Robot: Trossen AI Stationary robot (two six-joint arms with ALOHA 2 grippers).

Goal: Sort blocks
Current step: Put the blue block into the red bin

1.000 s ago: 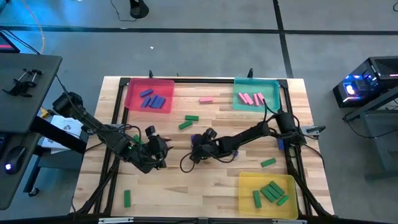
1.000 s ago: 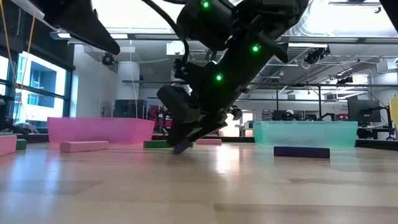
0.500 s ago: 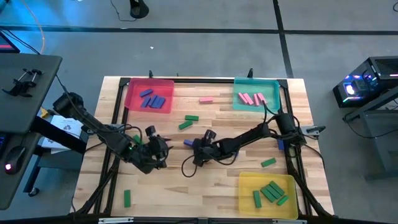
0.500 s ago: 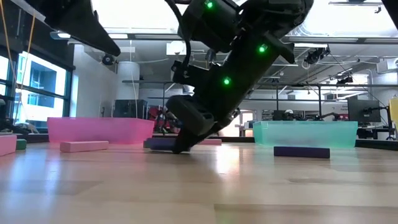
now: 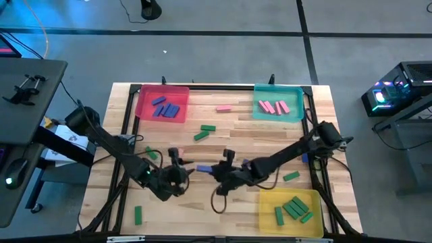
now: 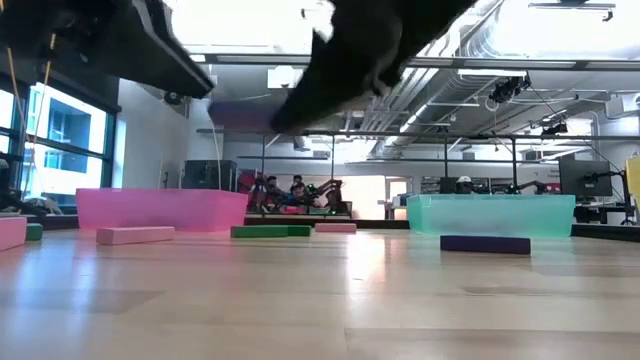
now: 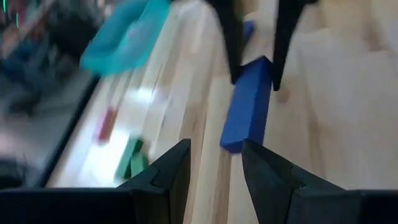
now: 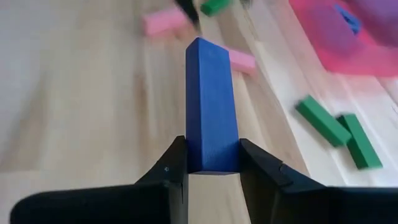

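The right claw (image 8: 211, 169) pinches a blue block (image 8: 211, 99) by one end, clear of the table (image 5: 202, 202), with most of the bar jutting out ahead of the fingers. Just beyond the block's free end, the left claw (image 5: 178, 173) faces it, spread and empty. With so short a hold, the bar may pivot or slip out on a fast swing. The left claw is also so near that the block's free end may knock into it on the way to the pink tray (image 5: 143, 94). A little past the claws lie two loose green blocks (image 5: 204, 131). Farther off there is one pink block (image 5: 224, 107), one green block (image 5: 291, 176) near the yellow tray (image 5: 266, 202), and another green block (image 5: 138, 215) by the table's near edge. A blue one beside the right arm is mostly hidden. There are three trays: pink with three or four blue blocks, teal tray (image 5: 295, 88) with three pink, and yellow with about five green.
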